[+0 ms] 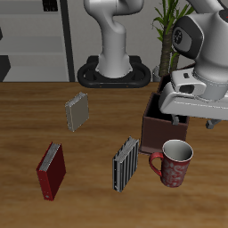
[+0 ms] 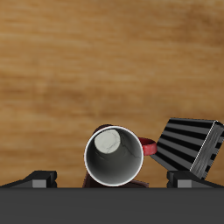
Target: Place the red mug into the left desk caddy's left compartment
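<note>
The red mug stands upright near the table's front edge, white inside, with its handle toward the striped book. It also shows from above in the wrist view. The left desk caddy, a dark reddish-brown box, stands just behind the mug and is partly hidden by the hand. My gripper hangs above the mug and the caddy's front, open and empty. In the wrist view my gripper has its fingers spread wide to either side of the mug. The caddy's compartments are partly hidden.
A black-and-white striped book stands beside the mug and also shows in the wrist view. A red book lies near the front edge. A grey book stands farther back. A potted plant is behind the caddy.
</note>
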Controlling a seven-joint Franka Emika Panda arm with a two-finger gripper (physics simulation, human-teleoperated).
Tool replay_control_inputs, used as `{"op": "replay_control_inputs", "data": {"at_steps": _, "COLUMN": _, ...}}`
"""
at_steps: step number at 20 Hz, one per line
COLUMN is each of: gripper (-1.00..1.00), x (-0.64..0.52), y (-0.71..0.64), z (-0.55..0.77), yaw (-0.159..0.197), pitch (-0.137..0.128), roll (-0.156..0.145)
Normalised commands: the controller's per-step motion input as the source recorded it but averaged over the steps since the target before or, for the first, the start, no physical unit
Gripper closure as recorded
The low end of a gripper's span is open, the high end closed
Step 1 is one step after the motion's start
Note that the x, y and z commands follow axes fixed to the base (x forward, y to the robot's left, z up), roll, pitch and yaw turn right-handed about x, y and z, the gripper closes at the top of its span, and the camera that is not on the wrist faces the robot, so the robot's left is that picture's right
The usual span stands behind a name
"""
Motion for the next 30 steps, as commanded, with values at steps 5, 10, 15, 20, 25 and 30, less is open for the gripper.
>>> {"op": "replay_control_inputs", "data": {"at_steps": 5, "gripper": -1.00, "x": 0.06, "y": 0.03, "z": -0.35, "yaw": -0.022, "pitch": -0.006, "roll": -0.037}}
{"op": "replay_control_inputs", "data": {"at_steps": 10, "gripper": -1.00, "x": 0.01, "y": 0.13, "z": -0.34, "yaw": -0.008, "pitch": 0.012, "roll": 0.019}}
{"op": "replay_control_inputs", "data": {"at_steps": 15, "gripper": -1.00, "x": -0.03, "y": 0.09, "z": -0.28, "yaw": -0.024, "pitch": -0.005, "roll": 0.017}}
{"op": "replay_control_inputs", "data": {"at_steps": 20, "gripper": -1.00, "x": -0.06, "y": 0.06, "z": -0.31, "yaw": -0.040, "pitch": -0.027, "roll": 0.008}}
{"op": "replay_control_inputs", "data": {"at_steps": 25, "gripper": -1.00, "x": -0.05, "y": 0.03, "z": -0.33, "yaw": -0.021, "pitch": -0.027, "roll": 0.003}}
{"op": "replay_control_inputs", "data": {"at_steps": 30, "gripper": -1.00, "x": -0.02, "y": -0.02, "z": -0.35, "yaw": -0.025, "pitch": -0.024, "roll": 0.006}}
